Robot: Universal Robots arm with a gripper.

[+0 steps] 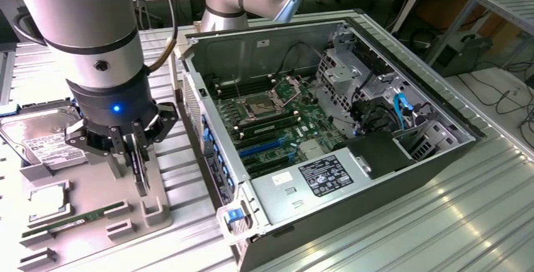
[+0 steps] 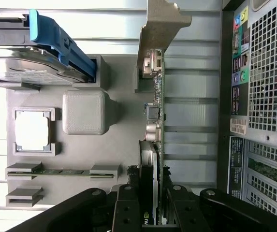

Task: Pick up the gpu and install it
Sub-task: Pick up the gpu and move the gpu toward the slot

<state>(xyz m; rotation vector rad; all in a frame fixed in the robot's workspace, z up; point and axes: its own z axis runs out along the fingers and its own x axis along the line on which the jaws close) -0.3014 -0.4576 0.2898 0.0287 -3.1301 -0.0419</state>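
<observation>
The gpu (image 2: 153, 121) stands on edge over the grey fixture tray (image 2: 123, 145), its silver bracket (image 2: 160, 29) at the far end. My gripper (image 2: 153, 212) is shut on the card, one black finger (image 2: 128, 210) on each face. In the exterior view the gripper (image 1: 127, 146) hangs at the left over the tray (image 1: 92, 181), with the gpu (image 1: 140, 171) hanging from it clear above the tray's slot. The card's lower edge has left the slot. The open computer case (image 1: 334, 128) lies to the exterior view's right, with blue expansion slots (image 1: 262, 147) on its motherboard.
On the tray sit a hard drive (image 1: 42, 141) with a blue clip (image 2: 61, 43), a CPU (image 1: 46, 200) and a RAM stick (image 1: 75, 219). The case's rear wall (image 1: 212, 153) stands close beside the gripper. A ribbed metal table (image 1: 451, 222) carries everything.
</observation>
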